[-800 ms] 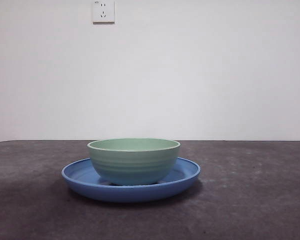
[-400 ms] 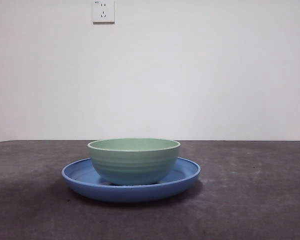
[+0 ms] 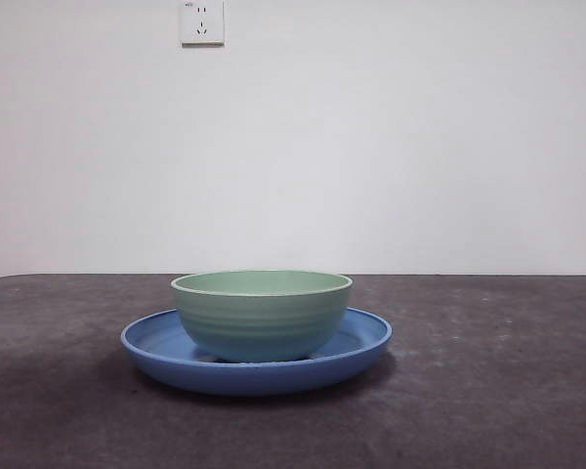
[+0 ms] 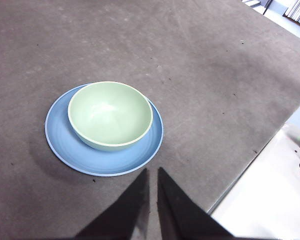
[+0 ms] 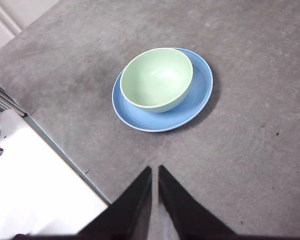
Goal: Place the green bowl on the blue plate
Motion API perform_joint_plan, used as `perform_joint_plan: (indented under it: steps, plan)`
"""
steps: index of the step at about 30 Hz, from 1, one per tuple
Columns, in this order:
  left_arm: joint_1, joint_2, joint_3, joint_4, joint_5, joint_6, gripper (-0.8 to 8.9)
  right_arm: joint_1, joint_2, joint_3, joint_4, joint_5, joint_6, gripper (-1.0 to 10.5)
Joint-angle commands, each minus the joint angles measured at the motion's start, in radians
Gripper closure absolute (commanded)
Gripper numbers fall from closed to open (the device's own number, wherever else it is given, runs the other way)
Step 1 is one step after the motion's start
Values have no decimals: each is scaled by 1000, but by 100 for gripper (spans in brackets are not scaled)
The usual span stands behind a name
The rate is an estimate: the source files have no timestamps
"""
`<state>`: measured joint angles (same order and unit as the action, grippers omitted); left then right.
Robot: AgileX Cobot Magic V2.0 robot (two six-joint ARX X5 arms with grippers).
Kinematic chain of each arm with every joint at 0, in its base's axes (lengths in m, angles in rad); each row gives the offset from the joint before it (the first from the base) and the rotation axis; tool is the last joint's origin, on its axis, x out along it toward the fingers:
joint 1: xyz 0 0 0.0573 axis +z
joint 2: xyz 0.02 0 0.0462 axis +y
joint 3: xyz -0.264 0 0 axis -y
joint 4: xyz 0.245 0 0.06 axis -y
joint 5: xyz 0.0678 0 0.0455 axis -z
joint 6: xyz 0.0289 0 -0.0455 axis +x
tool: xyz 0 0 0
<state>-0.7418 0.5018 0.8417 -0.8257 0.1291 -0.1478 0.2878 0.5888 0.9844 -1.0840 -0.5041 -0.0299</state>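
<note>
- Mint-green bowl [image 3: 262, 315] is sitting upright inside the blue plate [image 3: 356, 344], toward its 12 o'clock rim; placement looks complete.
- Left gripper [image 4: 153, 172] and right gripper [image 5: 155, 170] are hanging clear, jaws nearly closed, empty; no further move seems needed.

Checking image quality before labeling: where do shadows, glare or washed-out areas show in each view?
Front view: soft shadow beside the blue plate. Left wrist view: sheen inside the green bowl, overexposed floor beyond the table edge. Right wrist view: plate's shadow on one side, blown-out white area off the table.

green bowl [image 3: 262, 315] upright on blue plate [image 3: 361, 342]
</note>
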Motion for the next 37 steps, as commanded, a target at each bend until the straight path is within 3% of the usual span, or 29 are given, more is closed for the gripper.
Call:
perform_joint_plan:
  steps: [1,3,9,16,21,25,37]
  plan:
    - [31,0,12,11,-1,3,788,5,3,7,10,-4,-8,927]
    - [89,1,9,11,-1,6,788,5,3,7,10,-4,-8,927]
    - [348,-24,-69,97,-2,143,788,5,3,7,10,-4,-8,927]
    - [583,-118,-342,378,-3,192,788,5,3,7,10,-4,-8,927]
    - [659,-229,-549,566,-9,180,788,5,3,7,10,-4,-8,927]
    - [694,-318,-670,636,-73,156,788,5,3,7,10,-4,-8,927]
    - [730,-470,-810,633,-104,129,788,5,3,7,10,-4,-8,927]
